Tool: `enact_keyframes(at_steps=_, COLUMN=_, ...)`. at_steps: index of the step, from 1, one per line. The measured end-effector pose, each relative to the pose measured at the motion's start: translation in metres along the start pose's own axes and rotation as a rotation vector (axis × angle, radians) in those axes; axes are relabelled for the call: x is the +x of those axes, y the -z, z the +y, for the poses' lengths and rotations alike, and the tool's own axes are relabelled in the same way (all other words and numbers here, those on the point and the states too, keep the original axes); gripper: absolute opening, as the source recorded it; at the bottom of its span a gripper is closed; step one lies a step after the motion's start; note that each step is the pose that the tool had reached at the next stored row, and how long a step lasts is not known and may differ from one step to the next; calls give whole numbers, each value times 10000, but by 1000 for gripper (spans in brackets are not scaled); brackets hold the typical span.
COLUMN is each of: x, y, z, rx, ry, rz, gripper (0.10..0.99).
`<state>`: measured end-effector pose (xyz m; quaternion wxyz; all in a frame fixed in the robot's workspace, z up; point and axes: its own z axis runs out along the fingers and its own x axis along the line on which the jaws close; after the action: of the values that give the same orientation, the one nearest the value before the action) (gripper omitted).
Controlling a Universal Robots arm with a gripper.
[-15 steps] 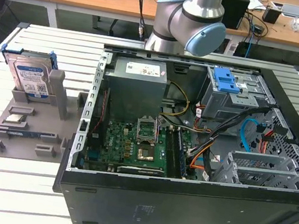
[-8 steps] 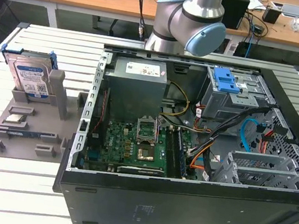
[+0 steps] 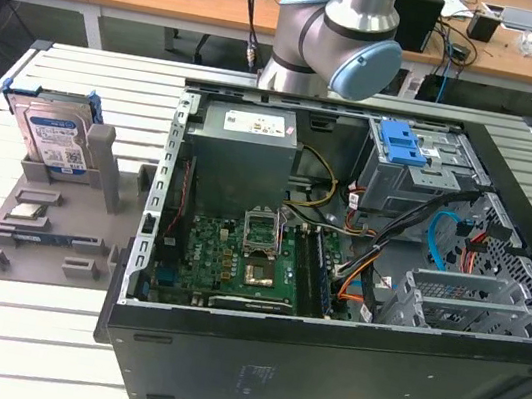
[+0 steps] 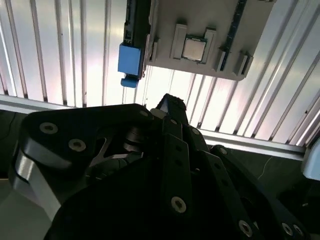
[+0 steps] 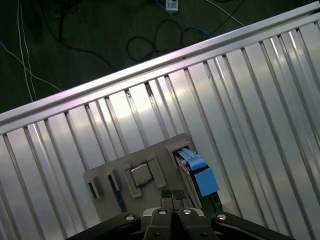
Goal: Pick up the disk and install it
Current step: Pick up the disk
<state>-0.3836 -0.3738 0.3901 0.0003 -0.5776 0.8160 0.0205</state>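
Note:
The disk [image 3: 53,138] stands upright in a slot of the grey holder [image 3: 49,226] on the slatted table, at the exterior view's left. Its label faces the camera and a blue carrier frame edges it. In both wrist views the disk appears edge-on from above, marked by its blue tab [image 4: 131,60] [image 5: 202,177]. My gripper [image 5: 172,194] hangs well above the holder [image 5: 150,155], close beside the disk in the picture but not touching it. Its fingertips are shut together with nothing between them. The dark gripper body [image 4: 167,105] covers much of the second wrist view.
An open computer case [image 3: 320,370] takes up the table's middle and right, with a grey power supply [image 3: 243,155], a motherboard [image 3: 237,256] and a drive bay topped by a blue bracket [image 3: 401,143]. A processor chip [image 3: 29,213] [image 4: 194,49] and a memory stick [image 3: 37,236] lie on the holder. The table edge [image 5: 125,75] borders dark floor with cables.

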Motion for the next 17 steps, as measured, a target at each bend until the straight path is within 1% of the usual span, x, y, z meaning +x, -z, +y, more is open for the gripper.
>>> enact_keyframes(at_steps=6, x=0, y=0, z=0, rx=-19, ry=822, rz=27, gripper=106)
enact_keyframes(at_steps=17, x=0, y=0, z=0, rx=-44, ry=1829, rz=61, gripper=106)
